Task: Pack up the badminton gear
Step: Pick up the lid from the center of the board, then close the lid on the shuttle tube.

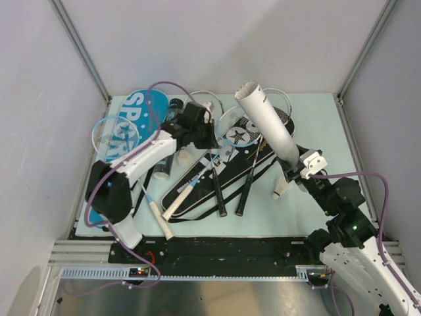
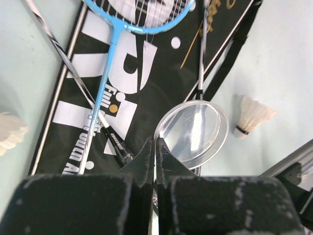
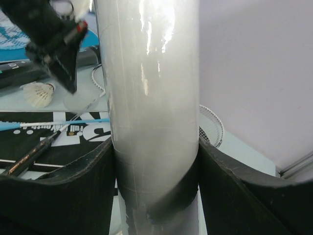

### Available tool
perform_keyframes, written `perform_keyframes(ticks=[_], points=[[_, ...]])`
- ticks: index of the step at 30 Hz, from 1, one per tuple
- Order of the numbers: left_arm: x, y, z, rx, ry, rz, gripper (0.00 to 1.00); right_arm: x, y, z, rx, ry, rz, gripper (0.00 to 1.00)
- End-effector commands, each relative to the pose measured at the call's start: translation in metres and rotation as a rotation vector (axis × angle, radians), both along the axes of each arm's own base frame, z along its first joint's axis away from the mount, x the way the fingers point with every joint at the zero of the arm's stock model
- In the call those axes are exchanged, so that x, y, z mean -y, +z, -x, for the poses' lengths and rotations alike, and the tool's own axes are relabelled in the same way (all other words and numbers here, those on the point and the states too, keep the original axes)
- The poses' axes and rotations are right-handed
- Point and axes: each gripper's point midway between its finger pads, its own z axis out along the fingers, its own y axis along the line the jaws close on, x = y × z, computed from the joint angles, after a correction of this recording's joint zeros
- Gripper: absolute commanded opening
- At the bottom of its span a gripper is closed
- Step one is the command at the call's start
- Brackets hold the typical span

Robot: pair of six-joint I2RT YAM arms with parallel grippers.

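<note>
My right gripper (image 1: 297, 166) (image 3: 155, 149) is shut on the lower part of a white shuttle tube (image 1: 266, 124) (image 3: 151, 88), held tilted with its open mouth up over the black racket bag (image 1: 227, 168). Over that bag's left half, my left gripper (image 1: 200, 131) (image 2: 155, 142) is shut on the rim of a clear round tube lid (image 2: 195, 129). Rackets lie across the bag: a blue-framed one (image 2: 105, 95) and two with black handles (image 1: 218, 191). One shuttlecock (image 1: 281, 189) (image 2: 252, 115) lies right of the bag, another (image 1: 186, 157) (image 2: 10, 129) to its left.
A blue "SPORT" bag (image 1: 141, 105) lies at the back left under a blue racket head (image 1: 113, 135). A black tube (image 1: 170, 141) rests beside my left arm. A white racket handle (image 1: 161, 220) points at the table's front edge. Frame posts and walls close the sides.
</note>
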Motion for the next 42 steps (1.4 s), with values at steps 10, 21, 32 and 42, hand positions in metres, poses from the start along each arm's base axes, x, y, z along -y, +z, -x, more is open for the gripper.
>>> perform_keyframes(ticks=[10,21,32,42], points=[[-0.086,0.135,0.021,0.193,0.123,0.367,0.00,-0.036,-0.014,0.017,0.089,0.242,0.128,0.38],[-0.126,0.209,0.081,0.316,0.032,0.580,0.00,-0.051,-0.034,0.027,0.130,0.368,0.280,0.40],[-0.110,0.230,0.133,0.307,-0.154,0.688,0.00,-0.053,-0.031,0.009,0.156,0.365,0.351,0.40],[-0.083,0.223,0.148,0.230,-0.237,0.719,0.00,-0.053,-0.017,-0.002,0.199,0.342,0.351,0.40]])
